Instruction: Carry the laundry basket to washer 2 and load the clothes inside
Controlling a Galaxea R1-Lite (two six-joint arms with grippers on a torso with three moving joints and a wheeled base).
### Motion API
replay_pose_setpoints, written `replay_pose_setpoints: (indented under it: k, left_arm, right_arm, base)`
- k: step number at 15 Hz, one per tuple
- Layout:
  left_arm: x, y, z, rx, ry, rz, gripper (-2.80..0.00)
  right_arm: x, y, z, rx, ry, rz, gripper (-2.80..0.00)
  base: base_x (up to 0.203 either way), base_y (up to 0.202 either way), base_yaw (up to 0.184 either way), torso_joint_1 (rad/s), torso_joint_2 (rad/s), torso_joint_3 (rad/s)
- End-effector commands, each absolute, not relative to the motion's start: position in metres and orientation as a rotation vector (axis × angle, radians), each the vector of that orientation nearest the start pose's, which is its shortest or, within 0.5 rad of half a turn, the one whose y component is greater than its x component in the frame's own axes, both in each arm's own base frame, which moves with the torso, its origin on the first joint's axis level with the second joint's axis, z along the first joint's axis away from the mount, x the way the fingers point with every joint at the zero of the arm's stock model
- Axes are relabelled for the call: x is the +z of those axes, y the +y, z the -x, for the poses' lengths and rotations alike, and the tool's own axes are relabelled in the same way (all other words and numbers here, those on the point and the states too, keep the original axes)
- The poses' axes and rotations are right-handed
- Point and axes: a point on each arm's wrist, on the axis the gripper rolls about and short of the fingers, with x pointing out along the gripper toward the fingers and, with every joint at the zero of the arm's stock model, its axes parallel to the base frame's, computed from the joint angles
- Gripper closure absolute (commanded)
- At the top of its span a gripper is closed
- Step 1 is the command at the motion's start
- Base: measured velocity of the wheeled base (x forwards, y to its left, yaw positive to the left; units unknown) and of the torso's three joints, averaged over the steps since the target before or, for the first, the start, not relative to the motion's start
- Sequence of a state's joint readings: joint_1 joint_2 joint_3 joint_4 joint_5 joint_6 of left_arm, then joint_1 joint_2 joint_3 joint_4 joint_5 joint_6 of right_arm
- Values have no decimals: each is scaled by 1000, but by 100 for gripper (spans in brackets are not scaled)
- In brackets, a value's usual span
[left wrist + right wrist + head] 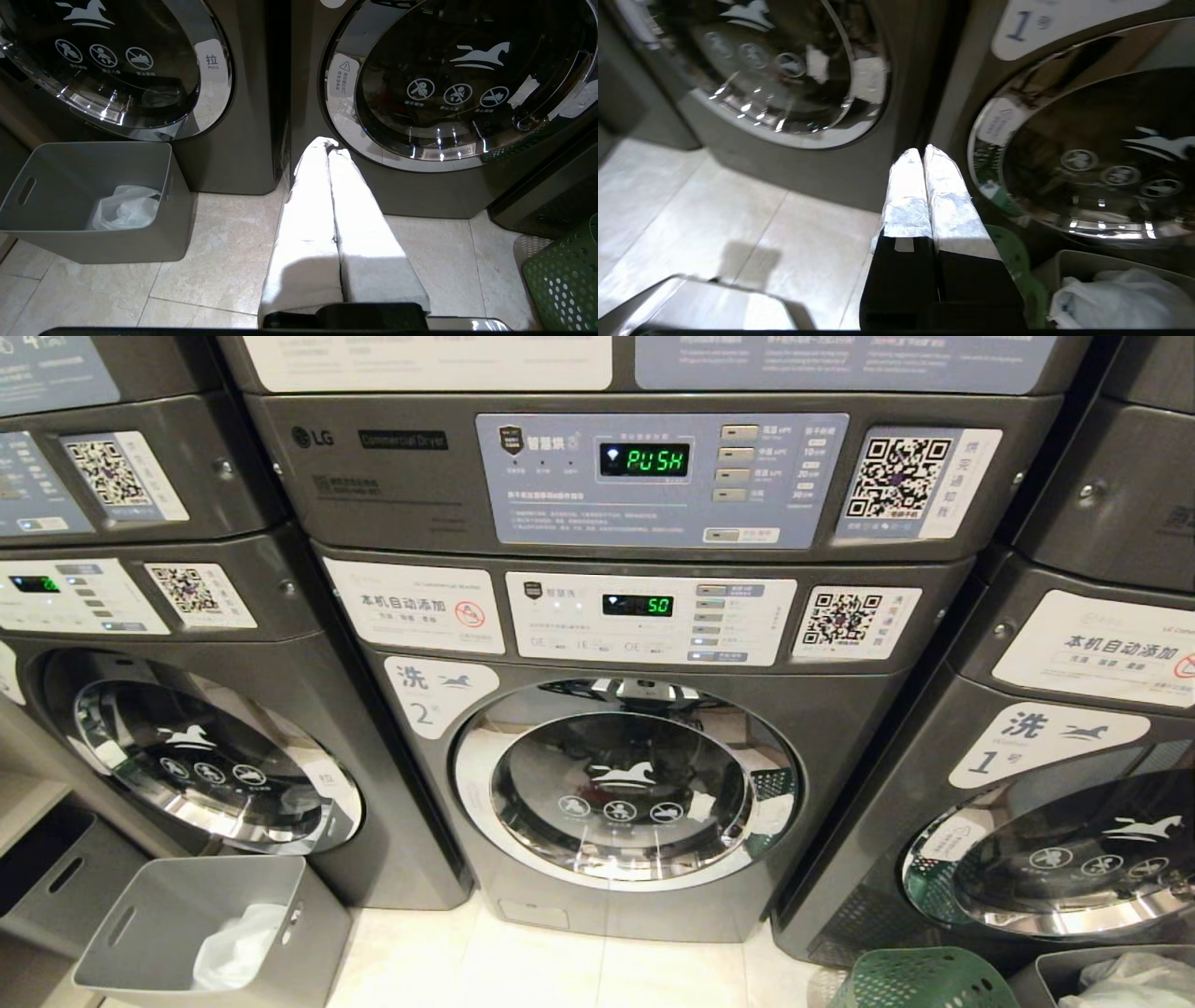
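Washer 2 [625, 784] is seen with its round door closed. The laundry basket [920, 980] is set on the floor to its right, before washer 1 [1046, 831]. Both the left gripper [328, 148] and right gripper [922, 154] are held low before washer 2, jaws pressed together, empty.

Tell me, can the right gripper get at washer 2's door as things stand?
Probably yes. The right gripper hangs shut and empty over bare floor, with washer 2 close ahead, door closed. The laundry basket sits off beside it, not between.
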State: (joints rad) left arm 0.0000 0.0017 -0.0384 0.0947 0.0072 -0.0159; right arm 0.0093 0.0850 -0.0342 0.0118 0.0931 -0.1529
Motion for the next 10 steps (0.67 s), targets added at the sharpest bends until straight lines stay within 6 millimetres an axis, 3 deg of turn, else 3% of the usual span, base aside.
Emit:
replay_pose_setpoints:
  k: [1, 10]
  left_arm:
    - [76, 0, 26, 8, 58, 16, 0]
    - [76, 0, 26, 8, 57, 17, 0]
  right_arm:
    - [74, 0, 23, 31, 7, 154, 0]
    - [75, 0, 23, 19, 7, 110, 0]
  base:
    - [0, 0, 0, 0, 0, 0]
    - [0, 0, 0, 0, 0, 0]
